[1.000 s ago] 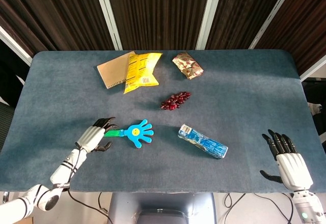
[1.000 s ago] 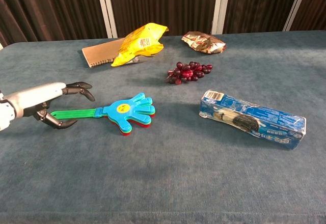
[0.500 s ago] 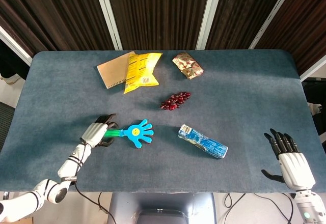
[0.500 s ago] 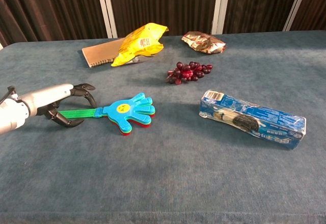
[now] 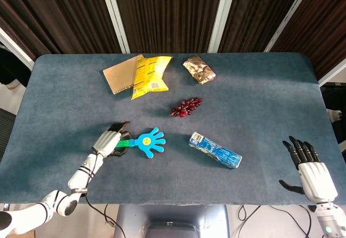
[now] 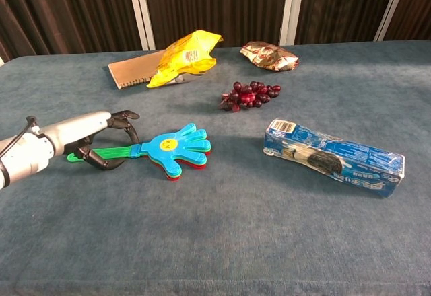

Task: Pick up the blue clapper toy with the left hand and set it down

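Observation:
The blue clapper toy [image 5: 149,140] [image 6: 176,148], shaped like a hand with a green handle, lies flat on the blue-grey table [image 5: 259,103] left of centre. My left hand [image 5: 110,140] [image 6: 87,134] reaches in from the left and its dark fingers curl over the handle, with the thumb under the near side. The toy still rests on the cloth. My right hand [image 5: 311,170] hovers at the table's near right corner with its fingers spread and nothing in it; the chest view does not show it.
A yellow snack bag [image 5: 148,74] [image 6: 185,57] lies on a brown notebook [image 5: 118,75] at the back left. A foil packet [image 5: 199,69], red grapes [image 5: 186,106] [image 6: 248,95] and a blue biscuit pack [image 5: 215,150] [image 6: 333,156] lie right of the toy.
My left hand has slid right along the handle and its fingers have closed around it. The toy has shifted slightly right. The right hand has hardly moved.

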Tool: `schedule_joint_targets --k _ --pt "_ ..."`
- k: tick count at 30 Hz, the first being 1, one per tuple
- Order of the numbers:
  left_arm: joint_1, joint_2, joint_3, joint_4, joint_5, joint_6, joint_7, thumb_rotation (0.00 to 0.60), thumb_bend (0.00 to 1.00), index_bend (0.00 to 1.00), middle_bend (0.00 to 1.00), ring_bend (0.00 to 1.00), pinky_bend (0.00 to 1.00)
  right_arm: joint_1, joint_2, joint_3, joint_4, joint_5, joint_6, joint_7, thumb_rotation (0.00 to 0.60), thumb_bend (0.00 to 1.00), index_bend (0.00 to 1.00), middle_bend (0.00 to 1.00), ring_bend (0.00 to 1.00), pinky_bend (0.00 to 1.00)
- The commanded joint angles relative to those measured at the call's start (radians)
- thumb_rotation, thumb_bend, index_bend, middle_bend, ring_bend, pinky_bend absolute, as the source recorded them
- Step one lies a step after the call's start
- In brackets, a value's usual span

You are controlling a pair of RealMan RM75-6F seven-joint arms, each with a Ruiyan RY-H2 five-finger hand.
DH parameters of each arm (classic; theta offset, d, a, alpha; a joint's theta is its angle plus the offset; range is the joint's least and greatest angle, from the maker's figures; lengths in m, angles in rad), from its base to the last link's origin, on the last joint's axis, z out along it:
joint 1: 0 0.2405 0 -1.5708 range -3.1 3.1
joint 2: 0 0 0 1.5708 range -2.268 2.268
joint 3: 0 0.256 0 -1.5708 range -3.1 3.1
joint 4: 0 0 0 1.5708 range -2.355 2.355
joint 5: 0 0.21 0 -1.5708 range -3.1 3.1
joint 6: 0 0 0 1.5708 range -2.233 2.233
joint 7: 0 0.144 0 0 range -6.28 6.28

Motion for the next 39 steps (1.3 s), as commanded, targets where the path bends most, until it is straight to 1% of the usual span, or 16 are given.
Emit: schedule_joint_targets --k 1,5,15,24,28,33,36,39 --pt "-0.001 -0.01 0.0 0.008 -0.005 0.003 0.009 0.6 0.39 0.38 0.0 0.0 0.0 -0.001 0.002 0.001 -0.001 0.0 0.004 0.003 0.6 0.04 0.0 0.0 0.0 0.0" --pt "-0.002 -0.013 0.002 0.007 -0.006 0.01 0.005 0.6 0.38 0.38 0.0 0.0 0.0 -0.002 0.005 0.0 -0.002 0.0 0.005 0.005 0.6 0.04 0.0 0.0 0.0 0.0" --pt "-0.005 -0.001 0.01 -0.025 -0.004 0.014 0.0 0.6 0.38 0.32 0.0 0.0 0.0 -0.004 0.009 -0.001 -0.004 -0.002 0.007 0.006 0.6 0.04 0.0 0.0 0.0 0.0" --pt "-0.017 -0.022 0.004 -0.015 -0.015 0.006 -0.009 0.6 0.38 0.33 0.01 0.0 0.0 -0.005 0.013 -0.001 -0.006 -0.002 0.01 0.014 0.6 0.04 0.0 0.0 0.0 0.0" --pt "-0.014 -0.047 -0.01 0.012 -0.033 0.019 -0.008 0.6 0.38 0.42 0.03 0.0 0.0 -0.006 0.017 -0.002 -0.007 -0.004 0.013 0.02 0.6 0.04 0.0 0.0 0.0 0.0" --pt "-0.013 -0.059 -0.014 0.031 -0.038 0.027 -0.007 0.6 0.38 0.6 0.1 0.0 0.0 -0.009 0.02 -0.002 -0.007 -0.008 0.02 0.024 0.6 0.04 0.0 0.0 0.0 0.0" --pt "-0.011 -0.064 -0.016 0.033 -0.034 0.044 -0.014 0.6 0.38 0.65 0.12 0.0 0.0 -0.01 0.021 -0.003 -0.008 -0.01 0.021 0.023 0.6 0.04 0.0 0.0 0.0 0.0" --pt "-0.007 -0.064 -0.016 0.03 -0.023 0.057 -0.054 0.6 0.38 0.69 0.14 0.0 0.0 -0.011 0.021 -0.004 -0.009 -0.012 0.022 0.023 0.6 0.04 0.0 0.0 0.0 0.0"
